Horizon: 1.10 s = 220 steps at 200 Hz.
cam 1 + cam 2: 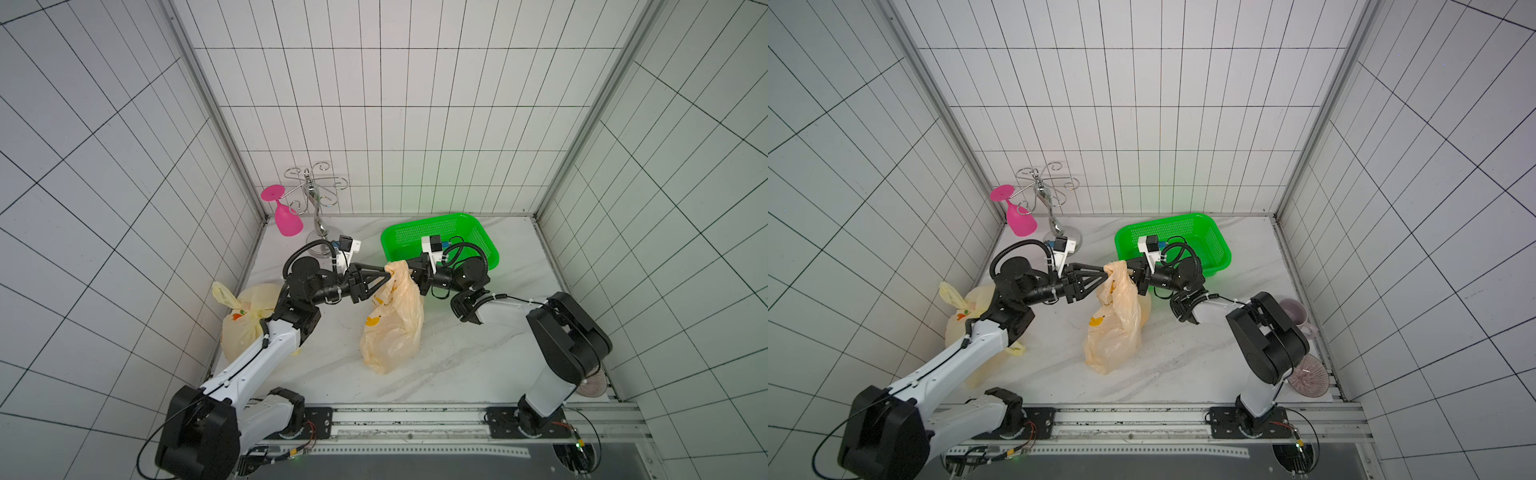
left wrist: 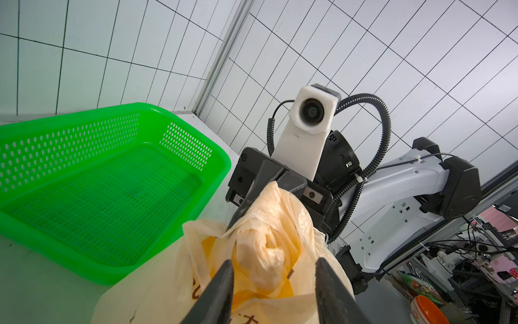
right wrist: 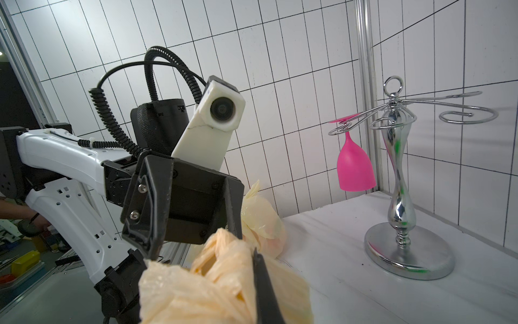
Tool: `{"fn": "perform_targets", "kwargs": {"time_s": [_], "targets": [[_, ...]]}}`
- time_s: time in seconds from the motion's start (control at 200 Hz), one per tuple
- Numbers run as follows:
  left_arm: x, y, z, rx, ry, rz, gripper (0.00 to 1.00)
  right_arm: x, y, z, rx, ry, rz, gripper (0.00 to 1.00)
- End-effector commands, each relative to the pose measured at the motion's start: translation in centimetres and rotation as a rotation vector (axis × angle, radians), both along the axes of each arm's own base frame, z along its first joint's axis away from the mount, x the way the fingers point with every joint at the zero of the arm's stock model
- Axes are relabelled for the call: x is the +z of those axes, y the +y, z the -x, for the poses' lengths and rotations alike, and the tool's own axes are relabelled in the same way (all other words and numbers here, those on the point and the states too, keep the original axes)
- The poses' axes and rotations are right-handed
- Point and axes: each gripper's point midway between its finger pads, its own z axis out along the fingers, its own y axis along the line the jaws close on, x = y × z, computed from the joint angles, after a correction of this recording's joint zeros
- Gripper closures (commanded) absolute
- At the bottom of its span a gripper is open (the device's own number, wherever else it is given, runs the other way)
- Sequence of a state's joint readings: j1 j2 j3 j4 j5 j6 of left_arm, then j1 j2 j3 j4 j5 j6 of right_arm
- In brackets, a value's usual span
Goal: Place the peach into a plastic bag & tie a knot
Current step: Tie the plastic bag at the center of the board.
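Left wrist view: peach not discernible inside plastic bag [image 2: 269, 244] on the desk [image 2: 42, 294]; left hand [image 2: 273, 261] level, spread astride its bunched neck; right hand [image 2: 241, 216] opposite, clamped on that neck

Bag [image 1: 390, 328] between left pincer [image 1: 387, 276] and right pincer [image 1: 410, 274]; basket [image 1: 440, 217] behind; rack [image 1: 318, 216] back-left.

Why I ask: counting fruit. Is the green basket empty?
Empty: the green basket shows only bare mesh in the left wrist view.
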<state>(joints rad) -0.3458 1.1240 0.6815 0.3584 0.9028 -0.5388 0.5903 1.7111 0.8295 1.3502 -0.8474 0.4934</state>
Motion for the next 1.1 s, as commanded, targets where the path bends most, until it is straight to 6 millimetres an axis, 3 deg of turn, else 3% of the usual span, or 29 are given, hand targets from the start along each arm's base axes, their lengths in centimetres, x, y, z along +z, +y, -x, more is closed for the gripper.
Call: {"fn": "perform_targets", "kwargs": {"time_s": [0.0, 0.2, 0.41, 0.535, 0.645, 0.805, 1.095], "targets": [[0.4, -0.8, -0.1, -0.02, -0.029, -0.004, 0.51, 5.1, 0.4, 0.5, 0.021, -0.134, -0.092, 1.0], [0.4, -1.1, -0.5, -0.015, -0.028, -0.007, 0.62, 5.3, 0.6, 0.8, 0.031, -0.134, -0.093, 1.0], [0.7, -1.0, -0.5, -0.015, -0.014, 0.002, 0.91, 5.0, 0.5, 0.6, 0.021, -0.125, -0.091, 1.0], [0.7, -0.4, -0.9, 0.022, 0.01, 0.008, 1.0, 4.6, 0.4, 0.7, 0.019, -0.118, -0.083, 1.0], [0.8, 0.6, -1.4, 0.053, 0.027, 0.015, 1.0, 3.9, -0.5, 0.1, -0.011, -0.101, -0.072, 0.99], [1.2, 1.6, -1.5, 0.096, 0.019, 0.024, 1.0, 3.4, -1.9, -0.5, -0.045, -0.089, -0.044, 0.89], [1.4, 2.0, -1.9, 0.091, 0.003, 0.042, 1.0, 1.1, -3.4, -1.6, -0.168, -0.019, 0.078, 0.81]]}}
